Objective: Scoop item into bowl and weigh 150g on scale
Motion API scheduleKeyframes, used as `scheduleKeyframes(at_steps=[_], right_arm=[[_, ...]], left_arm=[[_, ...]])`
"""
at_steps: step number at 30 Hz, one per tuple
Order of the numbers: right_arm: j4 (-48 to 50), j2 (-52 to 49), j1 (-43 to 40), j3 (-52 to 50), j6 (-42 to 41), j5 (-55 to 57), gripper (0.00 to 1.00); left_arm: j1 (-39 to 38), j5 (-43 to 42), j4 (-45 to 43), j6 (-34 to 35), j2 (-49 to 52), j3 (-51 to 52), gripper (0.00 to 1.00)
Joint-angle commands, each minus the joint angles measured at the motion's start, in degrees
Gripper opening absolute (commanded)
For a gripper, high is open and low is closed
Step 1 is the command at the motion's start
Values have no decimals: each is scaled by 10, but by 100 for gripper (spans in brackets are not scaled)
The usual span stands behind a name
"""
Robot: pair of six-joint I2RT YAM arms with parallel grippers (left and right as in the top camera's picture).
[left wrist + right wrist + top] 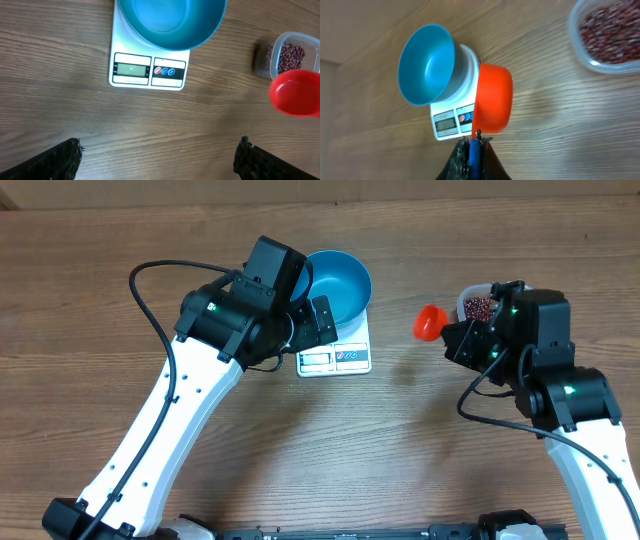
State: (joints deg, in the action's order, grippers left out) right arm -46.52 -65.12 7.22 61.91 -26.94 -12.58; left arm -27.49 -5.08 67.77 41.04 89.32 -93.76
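Observation:
The blue bowl [340, 282] stands empty on the white scale [336, 358], also seen as bowl [170, 22] on scale [147, 70]. My left gripper [310, 305] hovers at the bowl's left rim, open wide [159, 160] with nothing between its fingers. My right gripper [457, 338] is shut on the blue handle of a red scoop [429, 322], held in the air between the scale and the tub. The scoop [295, 92] shows no beans inside. The dark red beans [610, 25] lie in a clear tub [478, 305]. In the right wrist view the gripper [473, 142] holds the scoop [492, 97] tipped on its side.
Bare wooden table lies between the scale and the tub [287, 55]. The right arm's body sits just to the right of the tub. The table's far edge runs along the top of the overhead view.

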Motion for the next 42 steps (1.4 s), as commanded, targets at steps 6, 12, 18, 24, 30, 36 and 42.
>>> scheduleKeyframes(at_steps=[6, 12, 18, 24, 30, 36, 42], right_arm=[[-16, 24, 1, 35, 4, 108, 4], [-20, 24, 1, 42, 4, 134, 4], [-21, 24, 1, 42, 4, 134, 4], [-29, 24, 1, 42, 4, 134, 4], [-31, 24, 1, 42, 4, 134, 4], [-31, 24, 1, 42, 4, 134, 4], [-31, 24, 1, 42, 4, 134, 4]], left_arm=[[1, 17, 10, -118, 21, -9, 97], [1, 16, 23, -169, 57, -9, 68], [1, 14, 24, -169, 72, -9, 38], [1, 14, 19, -169, 72, -9, 6], [1, 19, 12, -205, 72, -9, 4], [1, 73, 12, -276, 72, -9, 4], [0, 91, 8, -295, 72, -9, 4]])
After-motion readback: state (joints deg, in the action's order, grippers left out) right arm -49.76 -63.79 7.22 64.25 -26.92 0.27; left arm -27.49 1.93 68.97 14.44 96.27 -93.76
